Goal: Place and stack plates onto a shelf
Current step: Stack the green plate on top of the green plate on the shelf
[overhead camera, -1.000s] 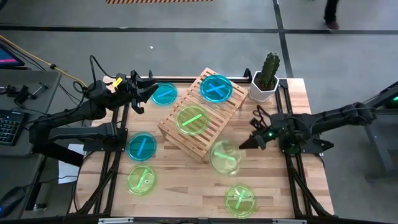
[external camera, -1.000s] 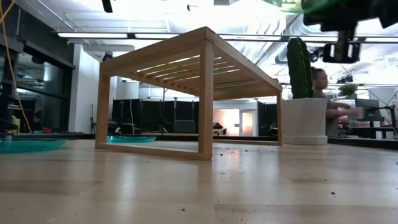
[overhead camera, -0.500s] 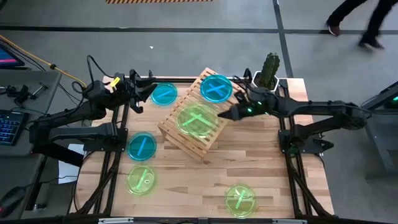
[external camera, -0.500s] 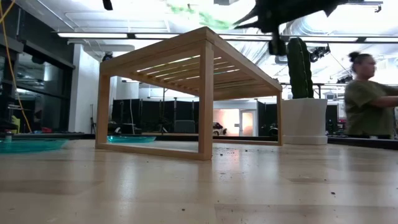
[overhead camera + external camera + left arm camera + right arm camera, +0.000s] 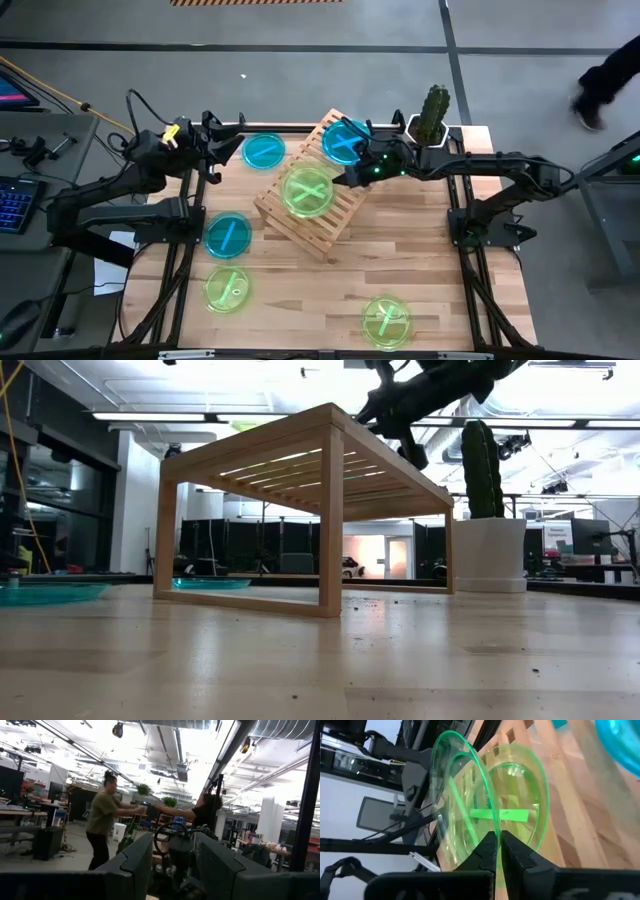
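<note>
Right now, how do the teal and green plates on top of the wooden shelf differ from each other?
The teal plates lie free near the shelf's far end; the green plate sits mid-shelf, its rim pinched by the right pincer. The wrist view shows two green plates together; the teal ones are a stack of two. All are round, translucent and marked with a single bar.

A cactus (image 5: pixel 434 105) stands in a white pot (image 5: pixel 425 140) at the far edge of the wooden desk (image 5: pixel 420 270). A keyboard (image 5: pixel 14 203) lies beside the desk. Two people (image 5: pixel 102 820) stand in the room behind.
</note>
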Action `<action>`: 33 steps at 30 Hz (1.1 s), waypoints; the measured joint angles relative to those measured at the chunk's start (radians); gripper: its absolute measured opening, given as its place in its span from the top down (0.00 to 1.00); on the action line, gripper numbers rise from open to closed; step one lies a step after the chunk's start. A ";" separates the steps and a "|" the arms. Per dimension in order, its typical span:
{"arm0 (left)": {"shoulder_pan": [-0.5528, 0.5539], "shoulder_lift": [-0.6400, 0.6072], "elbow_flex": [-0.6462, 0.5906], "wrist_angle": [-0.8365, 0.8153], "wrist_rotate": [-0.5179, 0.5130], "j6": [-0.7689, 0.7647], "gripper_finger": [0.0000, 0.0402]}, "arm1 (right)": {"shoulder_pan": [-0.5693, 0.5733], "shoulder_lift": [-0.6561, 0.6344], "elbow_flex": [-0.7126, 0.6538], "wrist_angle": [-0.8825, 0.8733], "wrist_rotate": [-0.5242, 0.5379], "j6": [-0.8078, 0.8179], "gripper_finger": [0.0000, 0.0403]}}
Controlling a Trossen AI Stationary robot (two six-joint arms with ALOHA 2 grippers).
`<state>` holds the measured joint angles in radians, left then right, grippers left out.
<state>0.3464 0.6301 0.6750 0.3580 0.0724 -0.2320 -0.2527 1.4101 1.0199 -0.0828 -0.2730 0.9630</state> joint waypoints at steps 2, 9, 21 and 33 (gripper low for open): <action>0.000 -0.004 0.000 0.001 0.000 0.000 0.67 | 0.000 -0.002 0.000 -0.004 0.014 0.000 1.00; 0.000 -0.002 0.000 -0.002 0.000 0.000 0.67 | -0.002 -0.003 0.000 -0.004 0.029 -0.027 0.98; 0.000 -0.002 0.000 -0.003 0.000 -0.021 0.67 | -0.005 -0.036 0.000 0.020 0.010 -0.129 0.56; -0.001 0.002 0.000 -0.153 0.006 -0.091 0.67 | 0.094 -0.225 0.001 -0.195 0.166 -0.402 0.49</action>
<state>0.3458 0.6319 0.6750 0.2052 0.0783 -0.3225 -0.1588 1.1854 1.0208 -0.2778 -0.1070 0.5611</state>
